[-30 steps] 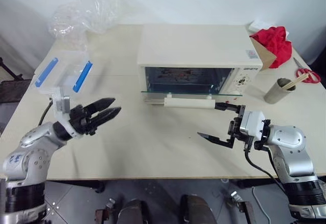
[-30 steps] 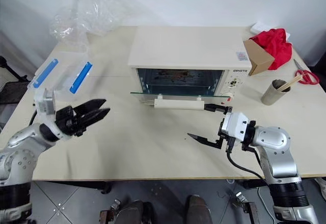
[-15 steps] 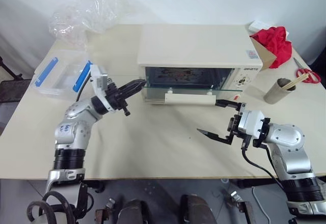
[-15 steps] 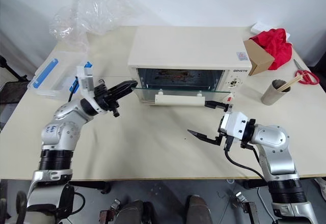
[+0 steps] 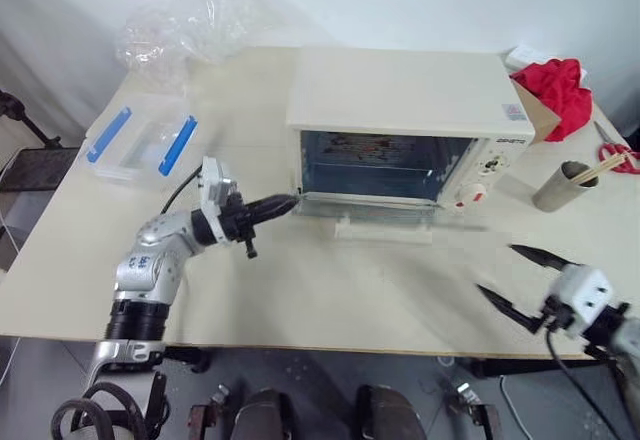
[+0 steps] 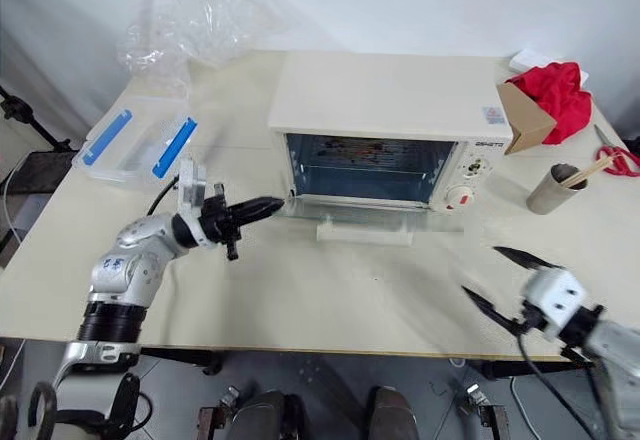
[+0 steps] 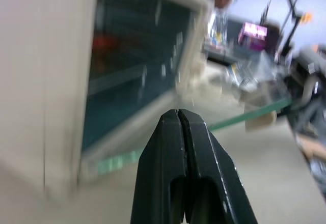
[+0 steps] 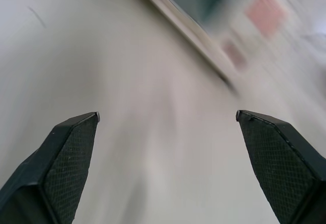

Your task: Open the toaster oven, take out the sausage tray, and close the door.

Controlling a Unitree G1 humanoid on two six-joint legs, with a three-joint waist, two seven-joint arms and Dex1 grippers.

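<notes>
- toaster oven (image 6: 385, 125): stands at the back middle of the desk (image 6: 300, 290), glass front facing the robot, knobs at its right end.
- door (image 6: 365, 208): dropped open, lying near flat in front of the oven mouth; its long axis and bar handle (image 6: 365, 232) run left to right.
- sausage tray: presumably inside the cavity; cannot make it out through the dark opening.
- left pincer (image 6: 268, 203): jaws pressed shut on nothing, tip just beside the door's left corner, pointing right toward the oven. the nearer arm.
- right pincer (image 6: 497, 278): jaws spread wide, empty, well apart from the oven near the desk's front right edge.
- judgement: the cavity lies to the right of and just beyond the left pincer.
</notes>
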